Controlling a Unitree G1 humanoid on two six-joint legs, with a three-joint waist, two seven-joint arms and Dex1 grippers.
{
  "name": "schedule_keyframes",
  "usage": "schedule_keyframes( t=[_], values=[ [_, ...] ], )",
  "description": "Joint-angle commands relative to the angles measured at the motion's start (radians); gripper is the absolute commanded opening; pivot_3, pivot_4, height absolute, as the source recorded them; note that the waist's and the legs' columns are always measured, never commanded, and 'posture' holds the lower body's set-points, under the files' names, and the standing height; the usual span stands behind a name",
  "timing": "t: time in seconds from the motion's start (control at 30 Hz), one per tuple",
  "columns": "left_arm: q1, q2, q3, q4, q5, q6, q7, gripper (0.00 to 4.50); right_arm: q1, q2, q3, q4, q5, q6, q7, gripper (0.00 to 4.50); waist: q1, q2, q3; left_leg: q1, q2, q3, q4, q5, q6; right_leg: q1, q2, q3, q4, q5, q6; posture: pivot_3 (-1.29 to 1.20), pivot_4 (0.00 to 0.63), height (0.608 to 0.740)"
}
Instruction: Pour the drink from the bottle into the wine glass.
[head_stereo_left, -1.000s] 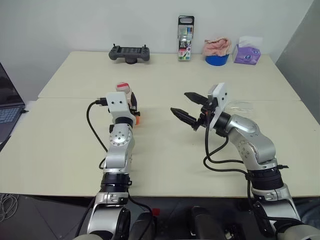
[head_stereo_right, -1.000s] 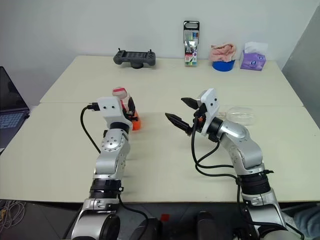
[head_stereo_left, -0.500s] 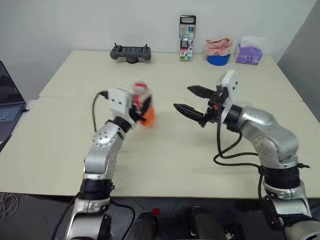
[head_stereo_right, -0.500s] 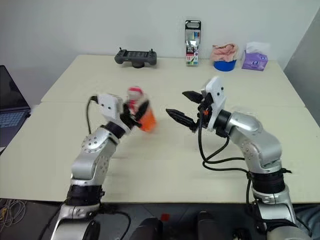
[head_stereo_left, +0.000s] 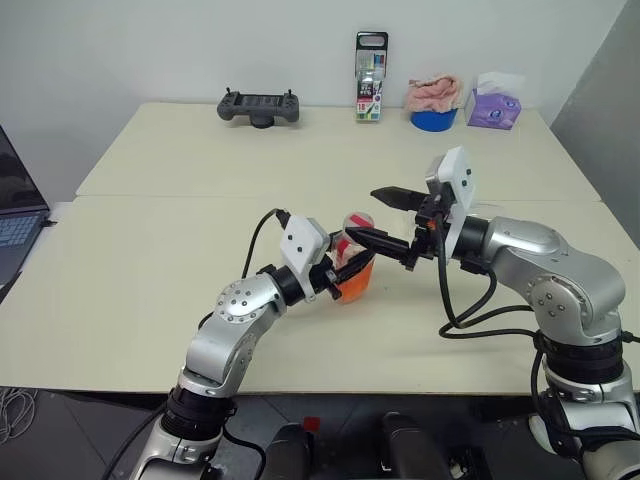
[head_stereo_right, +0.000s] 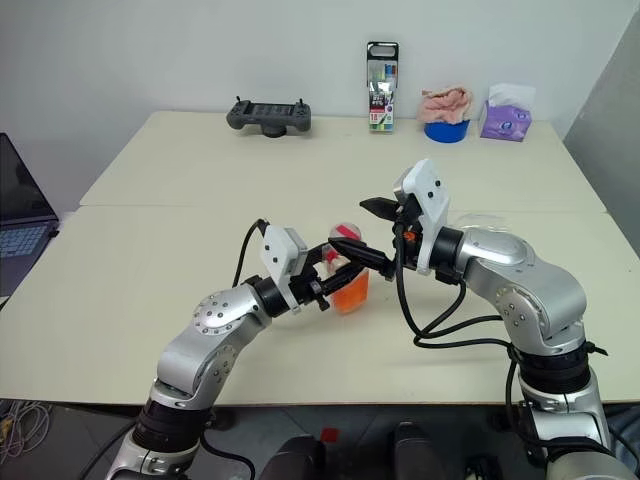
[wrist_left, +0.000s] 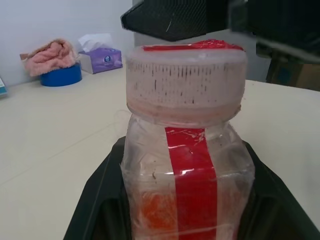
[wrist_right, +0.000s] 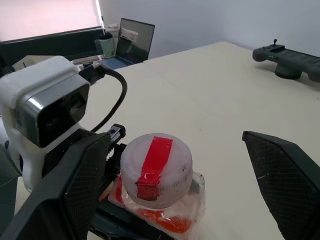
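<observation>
While the left gripper (head_stereo_right: 322, 283) pinches the bottle (head_stereo_left: 352, 271) by its squarish lower body, I see the bottle upright, just above the cream tabletop (head_stereo_left: 150, 250), midway between the two arms. Its walls are crinkled clear plastic, with a strip of glossy red tape running up the front and across the frosted, ribbed round cap (wrist_right: 156, 169). The drink (head_stereo_right: 351, 290), a translucent orange-red, fills the lower part. I can read no writing on it.

My right gripper (head_stereo_left: 385, 214) stands with its jaws spread wide, one textured black finger (wrist_right: 75, 185) on each side of the cap, not touching it as far as I can tell. The wine glass (head_stereo_right: 484, 218) lies behind the right forearm, a faint clear shape I can barely make out.

Along the far edge sit a dark handheld controller (head_stereo_left: 259, 106), a tall marker pack (head_stereo_left: 371, 76), a blue bowl (head_stereo_left: 433, 119) holding a pink cloth, and a purple tissue box (head_stereo_left: 495, 108).
</observation>
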Motion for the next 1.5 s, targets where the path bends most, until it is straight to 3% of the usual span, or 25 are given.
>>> schedule_keyframes(
  t=[0.03, 0.1, 0.17, 0.4, 0.43, 0.57, 0.67, 0.73, 0.87, 1.0, 1.07, 1.1, 1.3, 1.5],
  values=[
    [-0.022, -0.013, 0.004, -0.033, 0.002, -0.032, -0.005, 1.90, -0.001, -0.013, 0.008, -0.031, -0.016, -0.013, -0.007, 4.50, 0.000, 0.000, 0.000, 0.000, 0.000, 0.000, 0.000, 0.000, 0.000, 0.000, 0.000, 0.000, 0.000, 0.000, 0.000, 0.00, 0.150, 0.740],
    [-0.020, -0.016, 0.002, -0.035, 0.003, -0.031, -0.005, 1.90, -0.001, -0.014, 0.016, -0.027, -0.030, -0.021, -0.011, 4.50, 0.000, 0.000, 0.000, 0.000, 0.000, 0.000, 0.000, 0.000, 0.000, 0.000, 0.000, 0.000, 0.000, 0.000, 0.000, 0.00, 0.150, 0.740],
    [-0.014, -0.020, -0.003, -0.038, 0.006, -0.032, -0.003, 1.90, 0.001, -0.016, 0.025, -0.024, -0.042, -0.026, -0.009, 4.11, 0.000, 0.000, 0.000, 0.000, 0.000, 0.000, 0.000, 0.000, 0.000, 0.000, 0.000, 0.000, 0.000, 0.000, 0.000, 0.00, 0.150, 0.740],
    [-0.006, -0.035, -0.007, -0.049, 0.019, -0.031, 0.001, 1.90, -0.007, -0.023, 0.035, -0.001, -0.058, -0.045, 0.002, 1.89, 0.000, 0.000, 0.000, 0.000, 0.000, 0.000, 0.000, 0.000, 0.000, 0.000, 0.000, 0.000, 0.000, 0.000, 0.001, 0.00, 0.150, 0.740],
    [-0.005, -0.035, -0.005, -0.050, 0.019, -0.030, 0.000, 1.90, -0.011, -0.023, 0.033, 0.003, -0.056, -0.048, 0.004, 1.83, 0.000, 0.000, 0.000, 0.000, 0.000, 0.000, 0.000, 0.000, 0.000, 0.000, 0.000, 0.000, 0.000, 0.000, 0.001, 0.00, 0.150, 0.740],
    [-0.014, -0.036, 0.013, -0.058, -0.011, -0.017, -0.012, 1.90, -0.024, -0.062, 0.024, 0.030, 0.016, -0.097, 0.181, 1.83, 0.000, 0.000, 0.000, 0.000, 0.000, 0.000, 0.000, 0.000, 0.000, 0.000, 0.000, 0.000, -0.001, 0.000, 0.001, 0.00, 0.150, 0.740],
    [-0.044, -0.033, 0.026, -0.056, -0.055, 0.014, -0.046, 1.89, -0.054, -0.174, 0.043, 0.059, 0.169, -0.107, 0.594, 1.83, 0.001, 0.000, 0.001, -0.001, 0.000, 0.000, 0.000, 0.000, 0.000, 0.000, 0.000, 0.000, -0.002, 0.000, 0.001, 0.00, 0.150, 0.740],
    [-0.066, -0.029, 0.033, -0.059, -0.087, 0.043, -0.067, 1.89, -0.111, -0.208, 0.090, 0.136, 0.146, -0.158, 0.758, 1.83, 0.002, 0.001, 0.002, -0.001, -0.001, 0.000, 0.000, 0.000, 0.000, 0.001, 0.000, 0.000, -0.002, 0.000, 0.001, 0.00, 0.150, 0.740],
    [-0.102, -0.017, 0.045, -0.054, -0.126, 0.074, -0.076, 1.89, -0.224, -0.184, 0.151, 0.302, 0.058, -0.251, 0.898, 1.83, -0.010, 0.001, 0.002, 0.003, 0.001, 0.002, 0.000, 0.000, 0.000, 0.002, 0.001, 0.000, -0.002, -0.002, 0.003, 0.00, 0.150, 0.740],
    [-0.121, -0.016, 0.036, -0.037, -0.116, 0.067, -0.065, 1.89, -0.268, -0.176, 0.182, 0.409, -0.047, -0.358, 0.953, 1.83, -0.009, 0.001, 0.002, 0.002, 0.003, 0.000, -0.001, 0.000, 0.000, 0.001, 0.004, 0.000, -0.001, -0.002, 0.003, 0.00, 0.150, 0.740],
    [-0.103, -0.017, 0.030, -0.053, -0.111, 0.068, -0.051, 1.88, -0.291, -0.167, 0.151, 0.456, -0.024, -0.322, 0.955, 1.83, -0.005, 0.001, 0.002, 0.001, 0.003, 0.000, 0.000, 0.000, 0.000, 0.000, 0.003, 0.000, -0.001, 0.000, 0.000, 0.00, 0.150, 0.740],
    [-0.097, -0.021, 0.028, -0.059, -0.107, 0.067, -0.042, 1.88, -0.296, -0.163, 0.138, 0.468, -0.024, -0.324, 0.950, 2.55, -0.003, 0.001, 0.002, 0.001, 0.002, 0.000, 0.000, 0.000, 0.000, 0.000, 0.003, 0.000, -0.001, 0.001, -0.001, 0.00, 0.150, 0.740],
    [-0.094, -0.042, 0.026, -0.048, -0.077, 0.038, -0.011, 1.88, -0.288, -0.156, 0.092, 0.435, 0.016, -0.260, 0.909, 4.48, 0.001, 0.001, 0.002, 0.000, 0.000, 0.000, 0.001, 0.000, 0.000, 0.001, -0.001, 0.000, -0.002, 0.001, -0.001, 0.00, 0.150, 0.740],
    [-0.070, -0.037, 0.033, -0.058, -0.088, 0.039, -0.018, 1.87, -0.225, -0.143, -0.014, 0.344, 0.009, -0.246, 0.707, 4.50, 0.001, 0.001, 0.002, 0.000, 0.000, 0.000, 0.000, 0.000, 0.000, 0.000, -0.001, 0.000, -0.002, 0.001, -0.001, 0.00, 0.150, 0.740]
  ],
)
